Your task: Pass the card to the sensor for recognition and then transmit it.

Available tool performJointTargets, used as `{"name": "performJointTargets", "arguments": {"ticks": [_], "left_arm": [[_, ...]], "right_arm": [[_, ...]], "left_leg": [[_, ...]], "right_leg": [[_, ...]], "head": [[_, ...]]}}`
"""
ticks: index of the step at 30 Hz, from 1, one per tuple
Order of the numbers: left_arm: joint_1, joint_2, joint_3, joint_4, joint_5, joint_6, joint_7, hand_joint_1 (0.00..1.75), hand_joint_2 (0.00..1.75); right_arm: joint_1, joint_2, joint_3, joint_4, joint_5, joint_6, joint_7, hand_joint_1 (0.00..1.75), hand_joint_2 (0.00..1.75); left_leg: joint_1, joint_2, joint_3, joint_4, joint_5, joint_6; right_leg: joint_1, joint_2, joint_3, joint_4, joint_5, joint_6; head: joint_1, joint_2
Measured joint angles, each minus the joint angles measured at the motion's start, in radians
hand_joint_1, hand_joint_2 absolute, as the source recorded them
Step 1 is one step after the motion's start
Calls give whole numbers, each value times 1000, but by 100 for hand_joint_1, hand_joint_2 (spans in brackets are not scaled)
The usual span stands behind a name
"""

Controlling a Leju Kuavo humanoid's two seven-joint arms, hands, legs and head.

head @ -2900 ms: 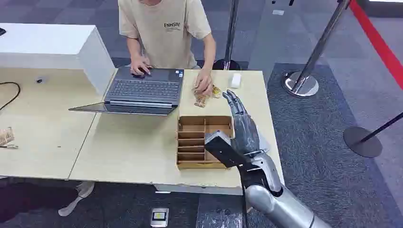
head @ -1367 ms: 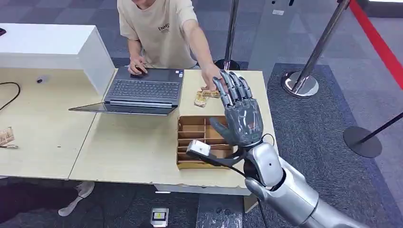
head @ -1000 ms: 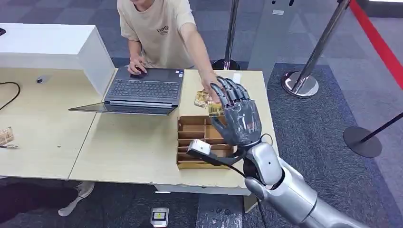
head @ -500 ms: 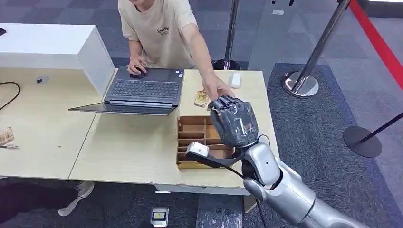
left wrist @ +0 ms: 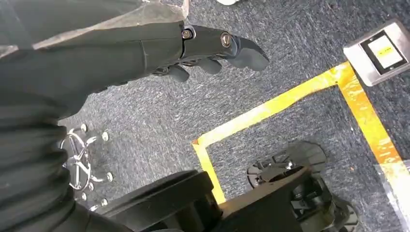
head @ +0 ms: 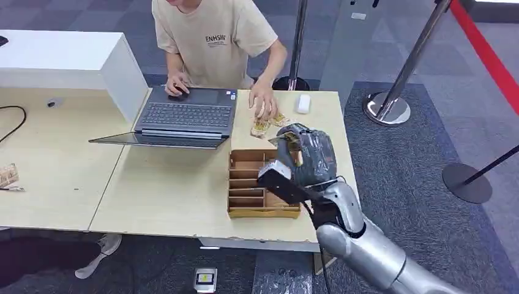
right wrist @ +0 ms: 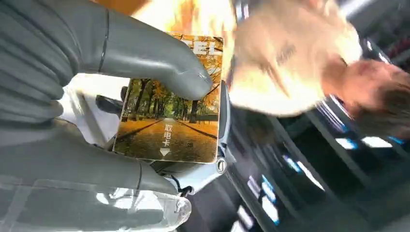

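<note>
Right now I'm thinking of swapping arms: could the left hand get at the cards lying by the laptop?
Probably not: the left hand hangs low over the carpet, while the cards lie far across the table under the person's hand.

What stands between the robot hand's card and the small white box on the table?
Nothing visible. The right robot hand holds the autumn-picture card, and bare wooden tabletop lies between it and the small white box. The person's hand rests beside that path.
</note>
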Motion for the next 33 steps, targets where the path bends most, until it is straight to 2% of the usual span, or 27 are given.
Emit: {"name": "performJointTargets", "arguments": {"ticks": [2, 6, 10, 13, 20, 26, 33], "left_arm": [[4, 0, 0, 0, 0, 1, -1, 0, 175], [7, 0, 0, 0, -1, 2, -1, 0, 175], [8, 0, 0, 0, -1, 2, -1, 0, 175], [9, 0, 0, 0, 0, 4, -1, 0, 175], [17, 2, 1, 0, 8, 8, -1, 0, 175], [23, 6, 1, 0, 10, 5, 8, 0, 175], [24, 8, 2, 0, 14, 0, 19, 0, 175]], "right_arm": [[10, 0, -28, 41, -120, 16, -34, 175, 175], [13, -6, -72, 158, -245, 39, -103, 175, 175], [13, -5, -98, 244, -262, 39, -118, 175, 175], [15, -4, -116, 300, -301, 48, -94, 175, 175], [18, 5, -157, 511, -412, 39, -173, 175, 175], [29, 17, -173, 639, -423, 40, -168, 175, 175], [30, 29, -183, 730, -425, 34, -167, 175, 175]], "left_leg": [[0, 0, 0, 0, 0, 0], [0, 0, 0, 0, 0, 0], [0, 0, 0, 0, 0, 0], [0, 0, 0, 0, 0, 0], [0, 0, -1, 0, 0, 0], [0, 0, -1, 0, 0, 0], [0, 0, 0, 0, 0, 0]], "right_leg": [[0, 0, 0, 0, 0, 0], [0, 0, 0, 0, 0, 0], [-1, 0, 0, 0, 0, 0], [0, 0, 0, 0, 0, 0], [0, 0, -1, 0, 0, 0], [0, 0, -1, 0, 0, 0], [0, 0, -1, 0, 0, 0]], "head": [[0, 0], [0, 0], [0, 0], [0, 0], [0, 0], [0, 0], [0, 0]]}}
